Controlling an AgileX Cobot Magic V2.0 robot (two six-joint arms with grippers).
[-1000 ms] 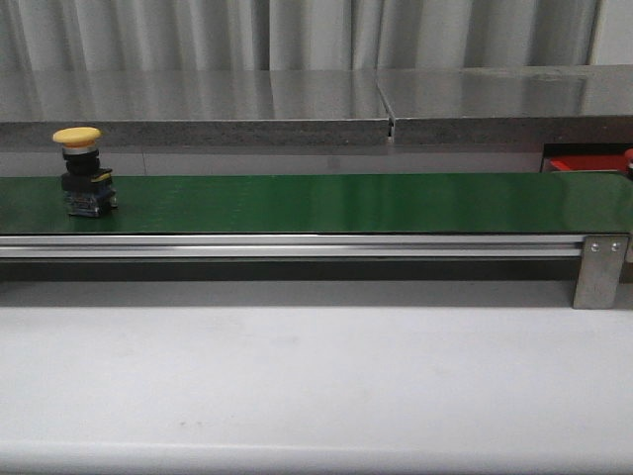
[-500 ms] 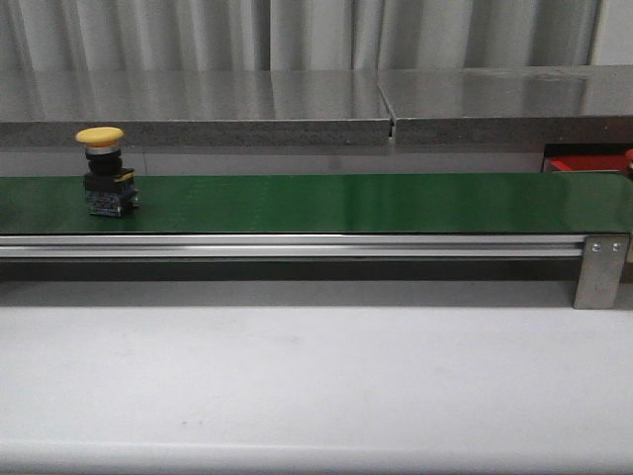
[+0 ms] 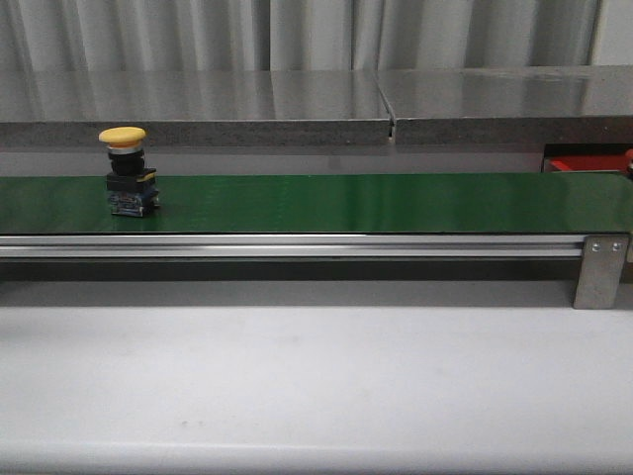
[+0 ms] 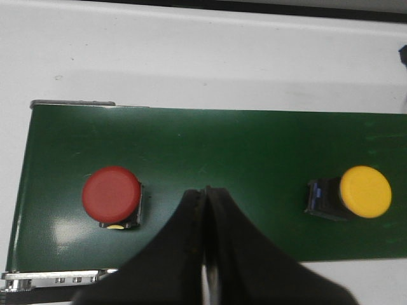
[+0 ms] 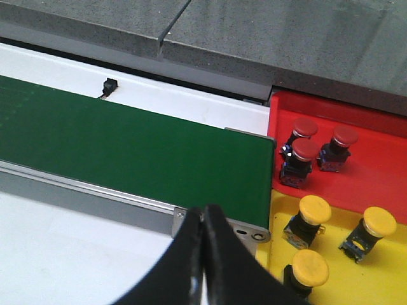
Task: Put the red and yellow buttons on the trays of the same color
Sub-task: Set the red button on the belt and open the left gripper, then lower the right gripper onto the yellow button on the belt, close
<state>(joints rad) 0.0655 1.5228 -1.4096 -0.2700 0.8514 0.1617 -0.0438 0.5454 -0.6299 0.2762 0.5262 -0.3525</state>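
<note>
Yellow button (image 3: 127,171) stands on the green belt (image 3: 356,203), near its left end in the front view. Upright: long axis vertical, mushroom cap on top, black-and-blue body on the belt.

Left wrist view: left gripper (image 4: 205,194) hangs over the belt, fingers pressed together, nothing between them. It sits between two buttons: red button (image 4: 112,195) on one side, yellow button (image 4: 362,192) on the other. Neither touches the fingers; the yellow one is further off. Both caps face the camera, so both stand upright. The red one is near the belt's end.

Right wrist view: right gripper (image 5: 202,219) is also clenched and empty, over the belt's other end by the metal bracket (image 5: 248,234). Red tray (image 5: 375,165) and yellow tray (image 5: 381,267) sit just past that end, side by side. Three red buttons (image 5: 305,149) in the red tray, three yellow buttons (image 5: 315,210) in the yellow tray, all standing upright, well apart from the fingers.

Neither arm shows in the front view.
</note>
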